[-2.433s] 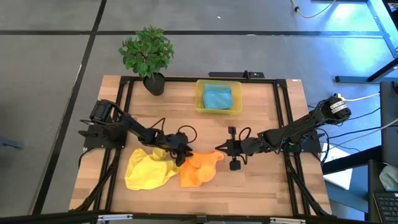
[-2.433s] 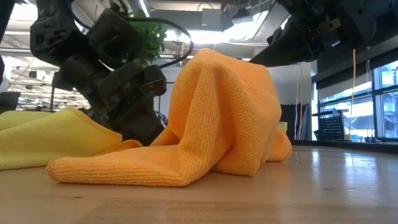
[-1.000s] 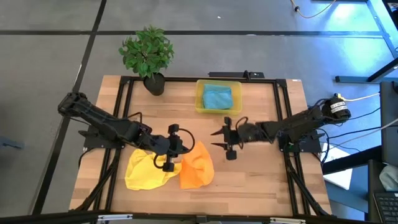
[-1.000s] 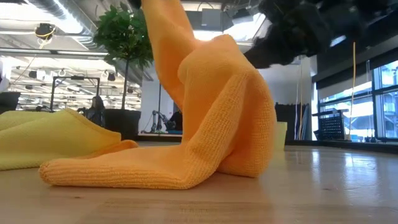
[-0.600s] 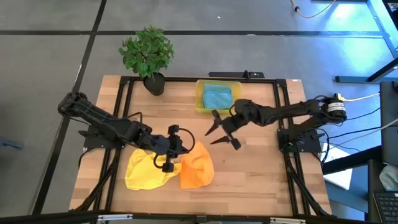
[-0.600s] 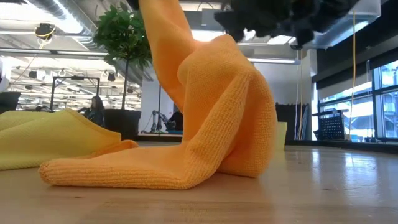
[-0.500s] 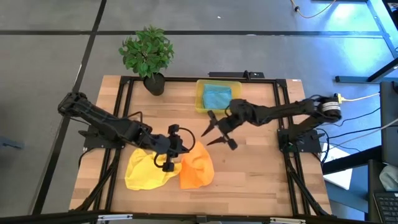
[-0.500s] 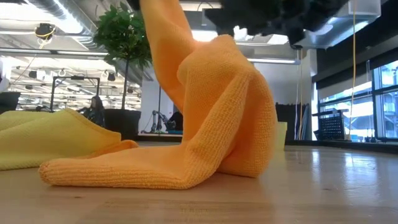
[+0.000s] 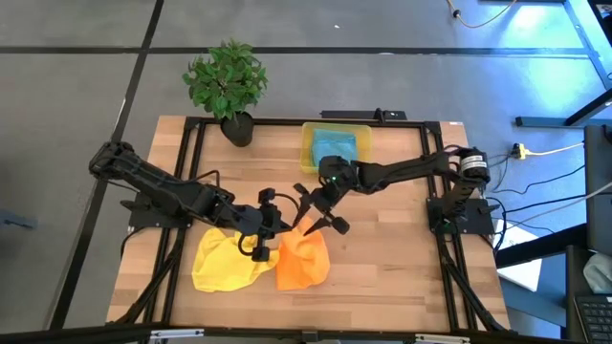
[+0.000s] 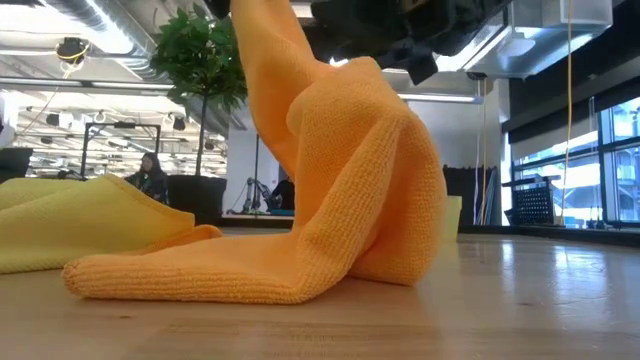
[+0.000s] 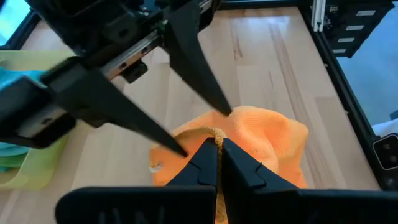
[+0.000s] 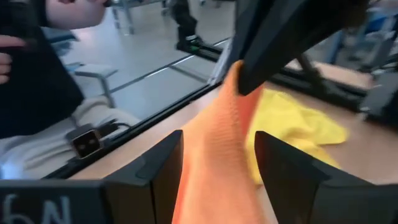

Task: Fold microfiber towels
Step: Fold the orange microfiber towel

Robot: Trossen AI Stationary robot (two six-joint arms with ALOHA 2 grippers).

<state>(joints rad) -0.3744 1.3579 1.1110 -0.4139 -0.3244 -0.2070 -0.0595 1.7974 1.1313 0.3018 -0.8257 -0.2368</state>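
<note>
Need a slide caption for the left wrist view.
Left pincer shut on a raised edge of the orange towel; right pincer, open, closing in on the same fold.

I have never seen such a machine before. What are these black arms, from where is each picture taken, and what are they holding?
These are two robot arms at a wooden table, each ending in a two-finger gripper. One picture looks straight down from above, one looks level across the table top, and two come from cameras on the arms' wrists.

On the table lie a yellow towel and an orange towel. At the back stand a potted plant and a yellow bin with a teal-blue towel inside.

The left gripper is shut on an edge of the orange towel and lifts it, so the cloth rises in a peak. The right gripper is open, its fingers on either side of that raised cloth, not yet closed.
</note>
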